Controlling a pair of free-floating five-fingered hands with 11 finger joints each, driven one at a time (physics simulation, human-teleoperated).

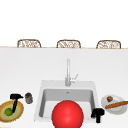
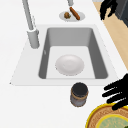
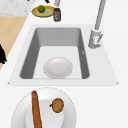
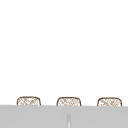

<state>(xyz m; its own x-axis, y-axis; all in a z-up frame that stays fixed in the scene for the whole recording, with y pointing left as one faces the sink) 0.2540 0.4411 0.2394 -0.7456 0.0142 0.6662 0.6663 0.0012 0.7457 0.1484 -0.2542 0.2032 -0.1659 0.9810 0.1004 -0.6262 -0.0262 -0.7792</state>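
We see the left hand point(image 1: 15, 98), fingers straight and holding nothing, above a yellow-rimmed woven bowl point(image 1: 18, 113) holding a green lime point(image 1: 8, 111), on the counter point(image 1: 110, 72) left of the sink point(image 1: 40, 100); the right hand's point(image 1: 98, 113) fingers curl loosely, empty.

faucet point(image 1: 68, 72): brushed metal | sink point(image 2: 98, 50): matt grey | plate point(image 2: 69, 65): smooth white | ball point(image 1: 67, 114): glossy red

Sink basin point(image 2: 72, 37) lies open above the white bowl point(image 2: 69, 64); faucet point(image 1: 68, 72) blocks the back rim; jar point(image 1: 29, 98) crowds the left hand point(image 1: 15, 98) beside the basket point(image 1: 18, 112).
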